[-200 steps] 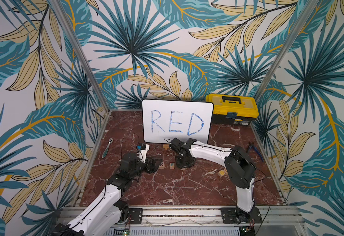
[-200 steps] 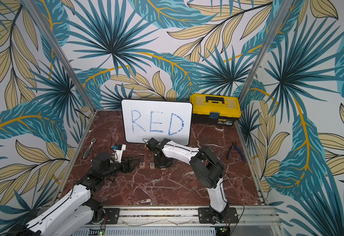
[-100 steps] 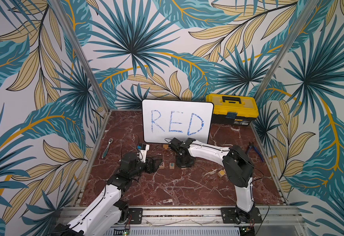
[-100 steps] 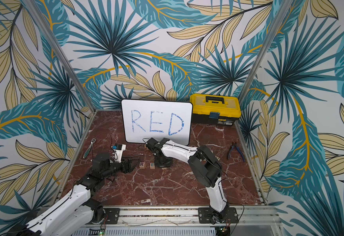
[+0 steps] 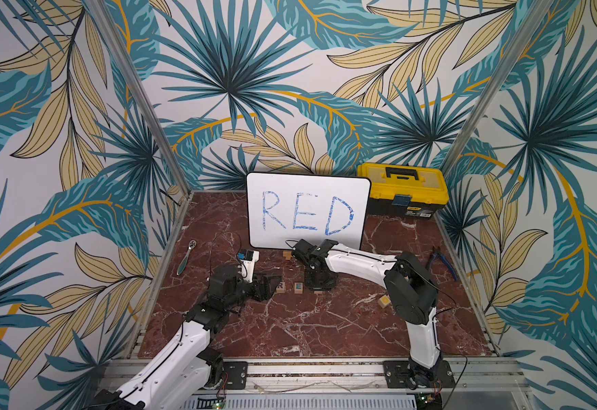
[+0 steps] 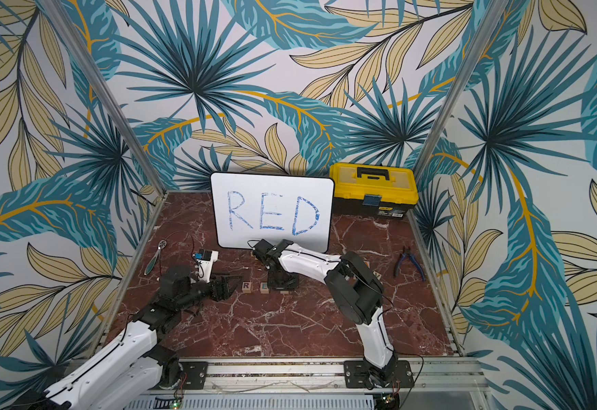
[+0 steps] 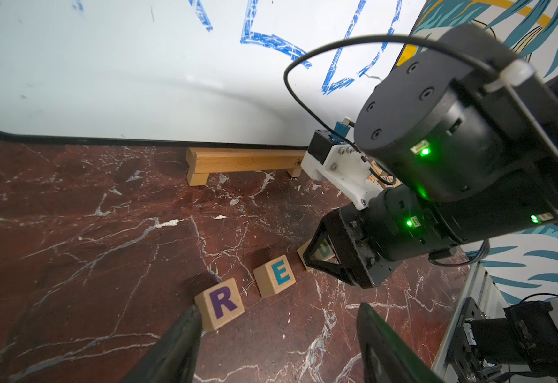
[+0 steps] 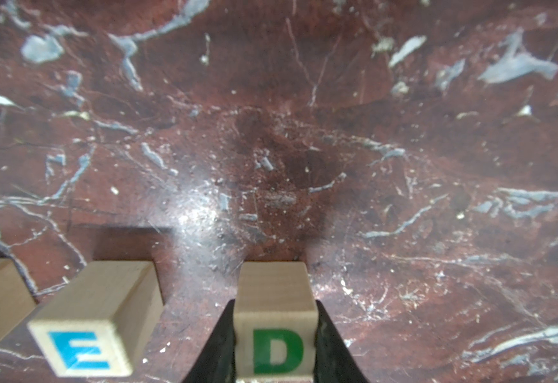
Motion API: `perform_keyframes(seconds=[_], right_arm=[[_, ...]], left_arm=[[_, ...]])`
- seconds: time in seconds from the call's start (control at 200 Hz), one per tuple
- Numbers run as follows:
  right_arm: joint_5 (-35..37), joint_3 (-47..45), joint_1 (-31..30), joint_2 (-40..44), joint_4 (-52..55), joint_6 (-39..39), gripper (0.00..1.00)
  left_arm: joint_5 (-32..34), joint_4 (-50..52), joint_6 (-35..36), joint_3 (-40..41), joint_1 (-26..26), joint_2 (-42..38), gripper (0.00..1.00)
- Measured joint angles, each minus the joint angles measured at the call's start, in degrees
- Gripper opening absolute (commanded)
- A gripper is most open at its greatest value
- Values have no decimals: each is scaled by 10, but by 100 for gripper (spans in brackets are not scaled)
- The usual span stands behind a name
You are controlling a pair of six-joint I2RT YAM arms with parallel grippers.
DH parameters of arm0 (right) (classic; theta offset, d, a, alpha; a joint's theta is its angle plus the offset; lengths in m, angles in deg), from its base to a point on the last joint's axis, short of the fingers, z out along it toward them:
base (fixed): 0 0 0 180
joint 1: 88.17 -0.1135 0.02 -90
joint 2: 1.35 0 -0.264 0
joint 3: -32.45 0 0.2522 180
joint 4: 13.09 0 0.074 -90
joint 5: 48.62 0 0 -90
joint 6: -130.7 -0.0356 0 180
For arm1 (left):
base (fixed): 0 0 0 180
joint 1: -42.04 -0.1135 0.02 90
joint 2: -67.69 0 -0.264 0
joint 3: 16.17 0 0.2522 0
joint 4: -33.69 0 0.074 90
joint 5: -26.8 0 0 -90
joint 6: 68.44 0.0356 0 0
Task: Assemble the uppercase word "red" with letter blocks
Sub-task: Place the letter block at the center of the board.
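Observation:
The letter blocks R (image 7: 221, 303) and E (image 7: 276, 275) lie side by side on the red marble floor, seen in both top views as R (image 5: 281, 286) and E (image 5: 299, 287). My right gripper (image 8: 274, 303) points straight down, shut on the green D block (image 8: 276, 331), which sits at floor level a small gap to the right of the E (image 8: 85, 345). From the left wrist view the D (image 7: 322, 250) shows through the right gripper's frame. My left gripper (image 7: 279, 308) stands open and tilted, well above the floor near the R, not touching that block.
A white board (image 5: 307, 209) with blue RED stands on a wooden foot (image 7: 244, 162) just behind the blocks. A yellow toolbox (image 5: 401, 190) is back right, a ratchet wrench (image 5: 186, 257) left, pliers (image 5: 440, 262) right. Loose blocks lie near the board (image 5: 287, 254) and by the right elbow (image 5: 384, 301).
The right arm's elbow has drifted slightly left; its gripper stays down on the D block. The left arm and the R and E blocks have not moved.

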State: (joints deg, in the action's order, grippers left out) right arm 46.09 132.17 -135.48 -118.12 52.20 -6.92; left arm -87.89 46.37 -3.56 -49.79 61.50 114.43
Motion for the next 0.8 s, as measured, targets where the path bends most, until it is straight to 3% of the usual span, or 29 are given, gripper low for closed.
perform_keyframes(seconds=[0.436, 0.796], right_arm=[[0, 9, 0, -6, 0, 0, 33], [0, 9, -3, -19, 0, -4, 41]], left_arm=[[0, 0, 0, 5, 0, -7, 74], [0, 0, 0, 5, 0, -7, 74]])
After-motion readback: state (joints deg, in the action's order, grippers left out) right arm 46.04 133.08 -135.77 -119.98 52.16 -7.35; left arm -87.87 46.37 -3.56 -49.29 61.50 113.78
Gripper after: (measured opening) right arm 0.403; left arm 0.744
